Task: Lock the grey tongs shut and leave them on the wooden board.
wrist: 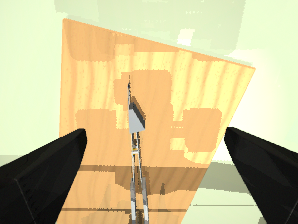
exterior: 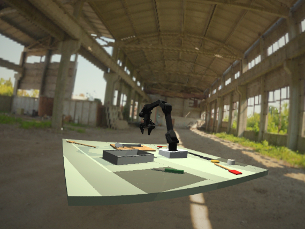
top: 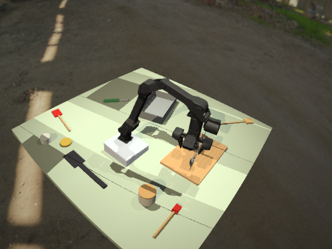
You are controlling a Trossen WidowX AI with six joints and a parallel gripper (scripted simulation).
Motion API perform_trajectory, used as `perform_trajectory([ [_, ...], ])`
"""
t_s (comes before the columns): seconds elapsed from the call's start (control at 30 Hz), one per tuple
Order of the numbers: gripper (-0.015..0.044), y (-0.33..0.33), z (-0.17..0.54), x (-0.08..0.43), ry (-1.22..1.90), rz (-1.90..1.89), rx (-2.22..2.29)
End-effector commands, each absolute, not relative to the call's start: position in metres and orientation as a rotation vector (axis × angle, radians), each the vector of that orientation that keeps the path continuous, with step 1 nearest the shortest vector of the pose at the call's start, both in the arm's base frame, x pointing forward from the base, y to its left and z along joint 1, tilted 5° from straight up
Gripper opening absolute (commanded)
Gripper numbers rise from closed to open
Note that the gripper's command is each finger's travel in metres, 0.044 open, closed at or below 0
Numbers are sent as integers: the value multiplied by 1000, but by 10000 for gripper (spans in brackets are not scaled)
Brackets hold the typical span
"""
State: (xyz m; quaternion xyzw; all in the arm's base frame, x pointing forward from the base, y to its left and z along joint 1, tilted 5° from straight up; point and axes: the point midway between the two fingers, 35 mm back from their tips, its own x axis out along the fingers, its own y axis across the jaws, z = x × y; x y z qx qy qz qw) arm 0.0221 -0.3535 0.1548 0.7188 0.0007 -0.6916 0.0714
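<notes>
The grey tongs (top: 191, 162) (exterior: 128, 145) (wrist: 137, 121) lie on the wooden board (top: 177, 159) (exterior: 149, 148) (wrist: 90, 92), with their two arms close together and nearly parallel in the wrist view. Whether the hinge lock has caught cannot be told. My gripper (top: 191, 149) (exterior: 145, 133) (wrist: 156, 134) is wide open and empty, pointing down well above the board, with the tongs below between its fingers' lines. The arm hides part of the tongs in the top view. The roasting tin (top: 169, 110) (exterior: 135, 160) stands beside the board with no tongs across it.
A wooden spatula (top: 233, 122) (exterior: 83, 144) lies beyond the board. A lidded pot (top: 147, 198) and a red-headed tool (top: 176, 208) lie on the pot's side of the table. A green-handled tool (top: 111, 100) (exterior: 174, 170), a black turner (top: 91, 175) and a yellow disc (top: 66, 142) lie around the base.
</notes>
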Motion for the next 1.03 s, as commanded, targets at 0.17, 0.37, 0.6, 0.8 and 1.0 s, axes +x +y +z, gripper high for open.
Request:
perform_trajectory([
  [0.17, 440, -340, 174, 0, 11, -2065, 2158],
  [0.37, 440, -335, 208, -3, -8, -2071, 2154],
  [0.6, 440, -330, 225, -4, -18, -2074, 2152],
  [0.8, 440, -330, 225, -4, -18, -2074, 2152],
  [1.0, 440, -330, 225, -4, -18, -2074, 2152],
])
